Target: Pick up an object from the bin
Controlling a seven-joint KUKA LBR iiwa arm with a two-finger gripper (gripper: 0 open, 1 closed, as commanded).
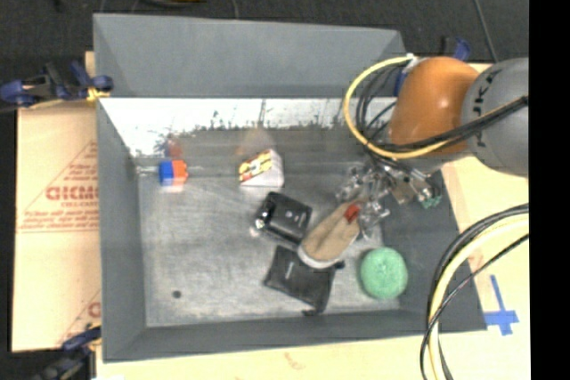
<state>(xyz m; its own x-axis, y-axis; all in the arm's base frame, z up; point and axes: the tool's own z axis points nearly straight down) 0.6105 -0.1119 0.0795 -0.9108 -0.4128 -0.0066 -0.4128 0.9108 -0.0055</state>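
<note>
Toward the right of the bin [196, 267], the gripper [361, 207] hangs low at the upper end of a tan shoe-shaped thing [325, 238]. That thing lies slanted across a flat black pad [294, 276], beside a green ball [384, 272], so its raised end seems the likeliest hold. Whether the gripper is clenched or released cannot be told. The arm [427, 107] reaches in from the right, wrist tipped steeply down.

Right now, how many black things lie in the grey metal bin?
2. A black boxy gadget lies mid-bin; a flat black square pad below it, partly under a tan shoe-like thing. More may be hidden.
</note>
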